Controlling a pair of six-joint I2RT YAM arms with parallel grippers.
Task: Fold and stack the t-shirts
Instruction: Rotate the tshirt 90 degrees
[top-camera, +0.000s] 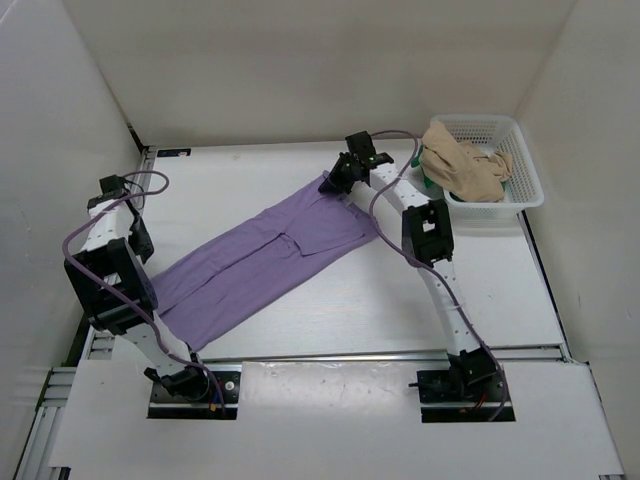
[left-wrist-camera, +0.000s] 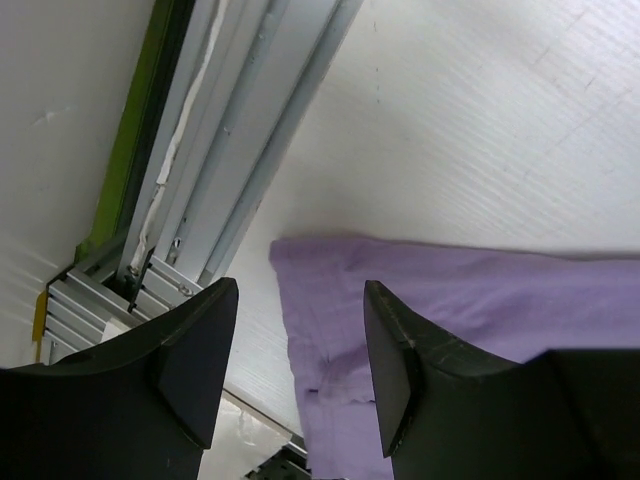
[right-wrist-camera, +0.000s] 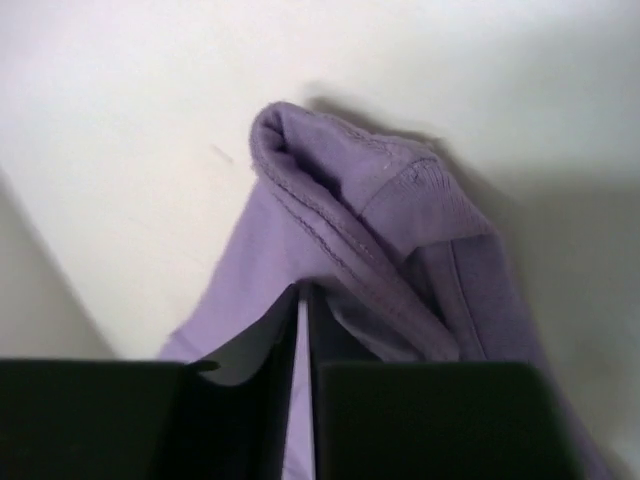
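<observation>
Lavender t-shirt (top-camera: 260, 260) only half-folded, right tool (right-wrist-camera: 303, 300) pinching its end, left tool (left-wrist-camera: 300, 335) apart; tan t-shirt (top-camera: 465, 170) awaits in basket (top-camera: 528, 172).

The top view looks down from above and behind the arms, holding the whole tabletop (top-camera: 350, 315). The left wrist view looks past the left end effector (left-wrist-camera: 298, 300) at the tabletop's edge, close. The right wrist view, past the right end effector (right-wrist-camera: 303, 300), sits closer still (cloth fills part of it). All three share the lavender t-shirt (top-camera: 270, 255).
</observation>
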